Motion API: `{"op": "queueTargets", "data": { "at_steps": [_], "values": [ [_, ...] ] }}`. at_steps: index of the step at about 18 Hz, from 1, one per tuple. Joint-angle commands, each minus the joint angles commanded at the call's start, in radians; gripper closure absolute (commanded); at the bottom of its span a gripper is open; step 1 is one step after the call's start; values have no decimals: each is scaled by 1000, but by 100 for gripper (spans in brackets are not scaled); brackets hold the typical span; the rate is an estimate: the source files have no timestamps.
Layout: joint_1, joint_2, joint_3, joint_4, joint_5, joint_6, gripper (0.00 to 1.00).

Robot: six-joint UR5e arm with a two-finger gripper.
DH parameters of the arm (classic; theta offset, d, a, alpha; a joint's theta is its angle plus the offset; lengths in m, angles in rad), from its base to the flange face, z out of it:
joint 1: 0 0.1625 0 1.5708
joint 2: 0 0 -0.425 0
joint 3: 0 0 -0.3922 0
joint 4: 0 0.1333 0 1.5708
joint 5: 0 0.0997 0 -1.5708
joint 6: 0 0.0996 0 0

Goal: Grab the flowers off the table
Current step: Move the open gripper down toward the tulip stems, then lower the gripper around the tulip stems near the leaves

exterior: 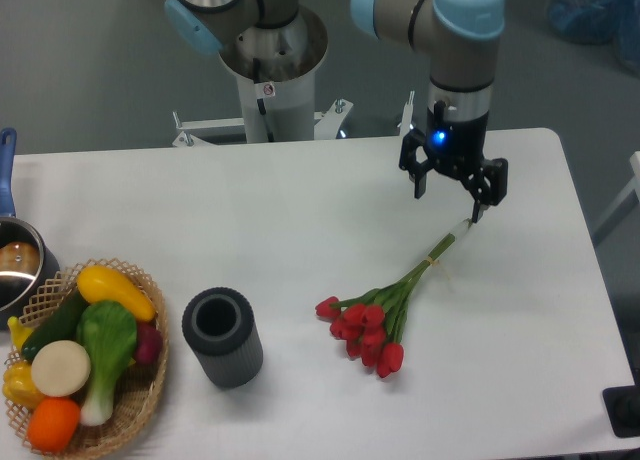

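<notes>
Flowers (375,315) lie on table (300,210) — stem ends seemingly under open pincer (452,195).

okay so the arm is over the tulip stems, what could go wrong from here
1. The tool hangs open over only the thin stem tips of the flowers; a grasp that far out could let the heavy buds droop or slip.
2. The stems are thin, so closing may miss or crush them against the table.

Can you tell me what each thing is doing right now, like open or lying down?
gripper: open, hanging above the stem ends
flowers: lying flat on the table, not held
grey cylinder: standing upright, open on top
wicker basket: full of toy vegetables
pot: at the left edge, partly out of view
</notes>
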Motion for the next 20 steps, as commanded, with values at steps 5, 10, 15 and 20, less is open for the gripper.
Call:
{"op": "queueTargets", "data": {
  "at_steps": [5,10,15,20],
  "values": [
    [-18,-38,-15,5,-5,0,0],
    [-43,-87,-9,21,-6,0,0],
    [-48,-134,0,43,-6,8,0],
    [-43,-196,17,45,-3,12,0]
  ]
}}
